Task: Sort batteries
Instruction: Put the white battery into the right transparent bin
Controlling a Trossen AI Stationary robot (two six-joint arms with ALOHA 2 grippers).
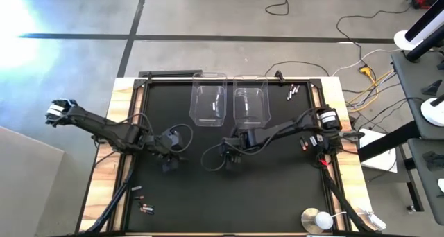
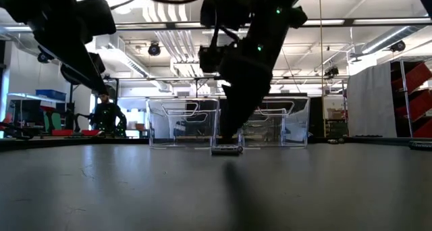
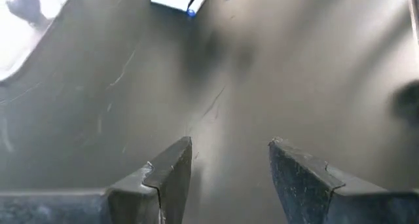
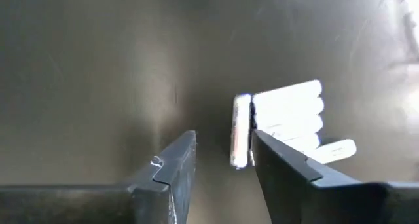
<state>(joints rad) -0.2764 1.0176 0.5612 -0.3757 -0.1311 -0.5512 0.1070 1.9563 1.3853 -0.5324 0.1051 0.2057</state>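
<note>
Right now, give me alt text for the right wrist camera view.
The right gripper hangs low over the dark table, fingers parted, with one silver-white battery standing between them. A small cluster of silver-white batteries lies just beyond one finger.

Dark jointed arms (image 1: 111, 129), looped black cables, angular fingers (image 3: 171, 175)

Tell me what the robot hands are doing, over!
Right gripper low on the mat, closing around a silver battery, more cells beside it. Left gripper open, empty, waiting. Nothing in the way.
</note>
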